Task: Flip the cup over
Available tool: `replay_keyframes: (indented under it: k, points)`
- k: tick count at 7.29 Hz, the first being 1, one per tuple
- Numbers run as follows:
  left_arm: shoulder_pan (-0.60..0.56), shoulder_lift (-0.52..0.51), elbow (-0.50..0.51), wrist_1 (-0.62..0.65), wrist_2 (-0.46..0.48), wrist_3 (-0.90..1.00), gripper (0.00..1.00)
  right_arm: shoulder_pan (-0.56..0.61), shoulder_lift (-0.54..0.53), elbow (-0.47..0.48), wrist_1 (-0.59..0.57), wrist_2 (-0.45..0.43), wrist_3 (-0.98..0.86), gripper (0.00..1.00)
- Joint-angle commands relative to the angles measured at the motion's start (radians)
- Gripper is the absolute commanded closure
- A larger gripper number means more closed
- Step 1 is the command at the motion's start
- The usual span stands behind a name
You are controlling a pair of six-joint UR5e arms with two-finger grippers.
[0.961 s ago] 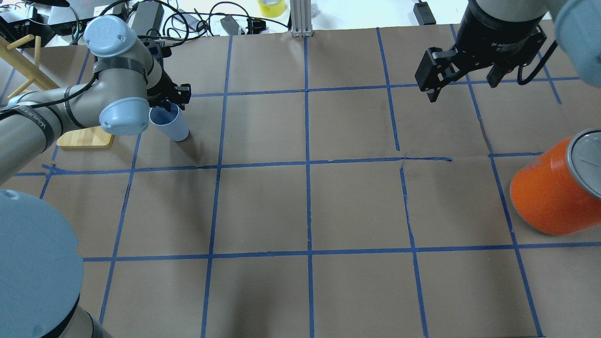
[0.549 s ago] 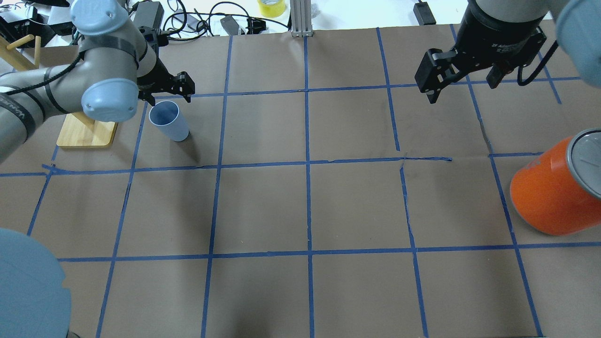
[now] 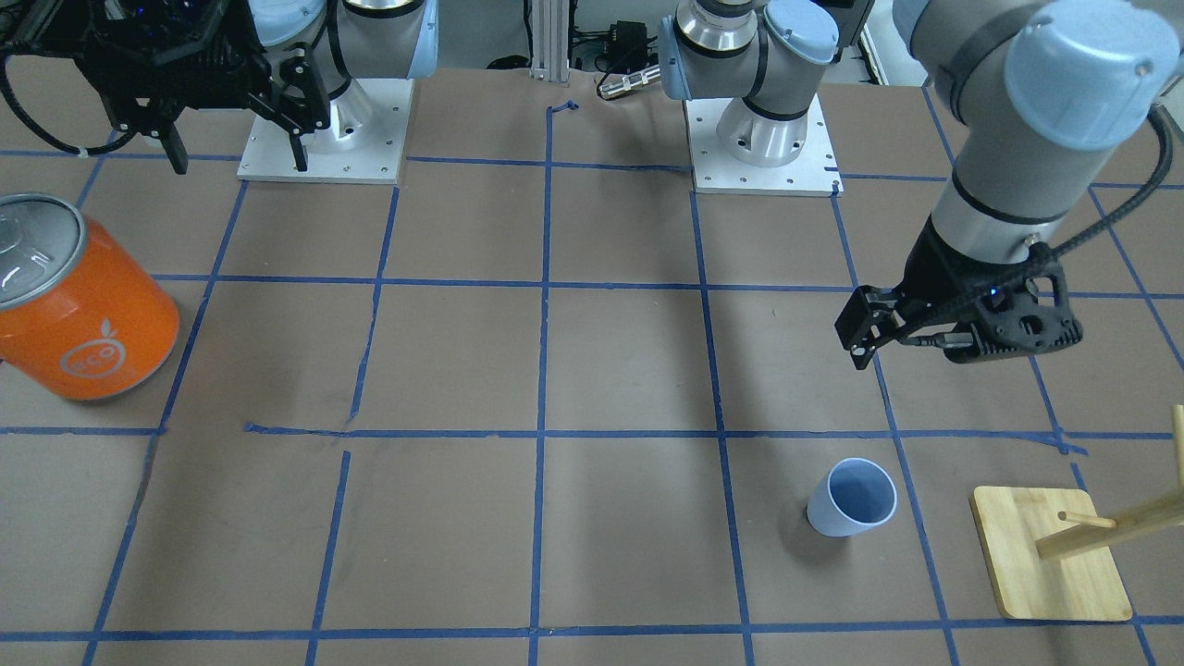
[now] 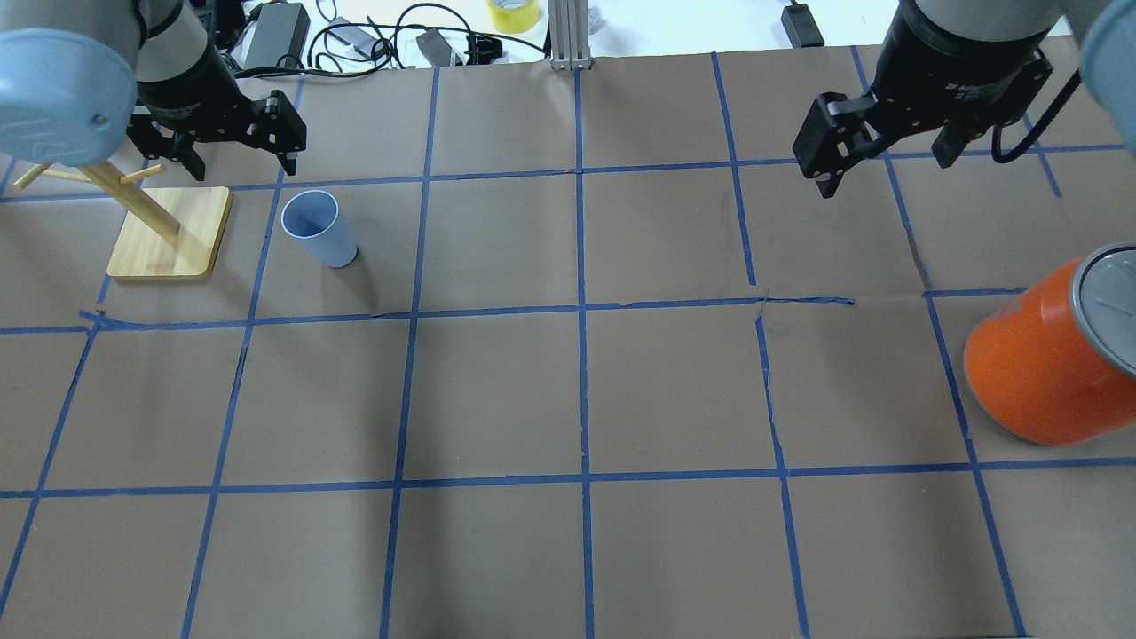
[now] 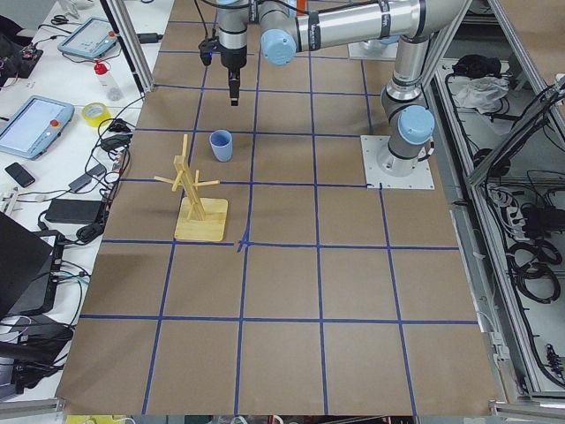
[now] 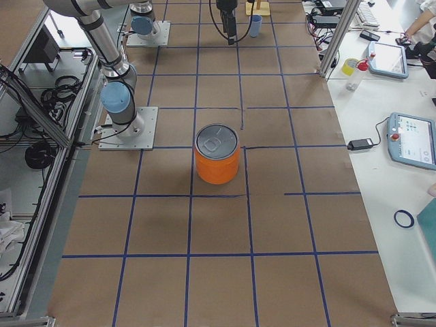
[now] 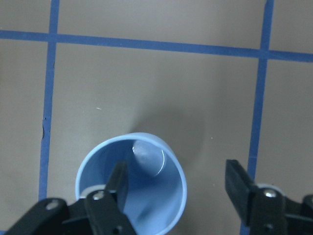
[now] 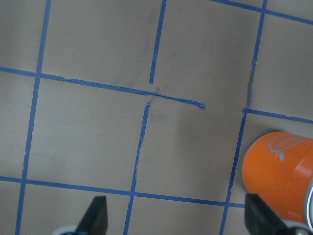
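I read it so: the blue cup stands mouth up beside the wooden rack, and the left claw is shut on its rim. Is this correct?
Not quite. The cup stands mouth up beside the wooden rack, but the left claw is open and apart from the cup, holding nothing. The overhead exterior view shows it.

**Q:** What stands at mid-table?

**A:** An orange can (image 6: 217,163), upright with its silver lid on top. It rests on a brown table (image 6: 286,225) gridded with blue tape.

**Q:** And at the far end?

**A:** A pale blue cup (image 6: 255,26) stands near a wooden base (image 6: 258,8). A dark gripper (image 6: 230,37) hangs high above the table, pointing down. The gap between its fingers is too small to judge.

**Q:** On the white bench (image 6: 368,102)?

**A:** Two tablets (image 6: 415,139) and a blue ring (image 6: 403,219).
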Motion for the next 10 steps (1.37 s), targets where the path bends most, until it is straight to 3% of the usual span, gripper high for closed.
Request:
replay_keyframes:
  k: [1,2,3,5,10]
  points:
    - [-0.003,0.074,-0.034,-0.092,-0.063,-0.019,0.00,-0.003,-0.003,0.002,0.010,-0.002,-0.004,0.00]
    - [-0.003,0.099,-0.056,-0.092,-0.145,-0.011,0.00,0.001,-0.004,0.002,0.010,-0.004,-0.004,0.00]
    - [-0.003,0.138,-0.067,-0.106,-0.155,-0.008,0.00,0.000,-0.003,0.002,0.010,-0.004,-0.004,0.00]
    - [-0.003,0.183,-0.059,-0.185,-0.155,-0.010,0.00,-0.005,-0.004,0.002,0.007,-0.004,-0.002,0.00]
    - [-0.018,0.226,-0.093,-0.210,-0.144,-0.024,0.00,-0.006,0.000,-0.002,0.005,-0.010,-0.002,0.00]
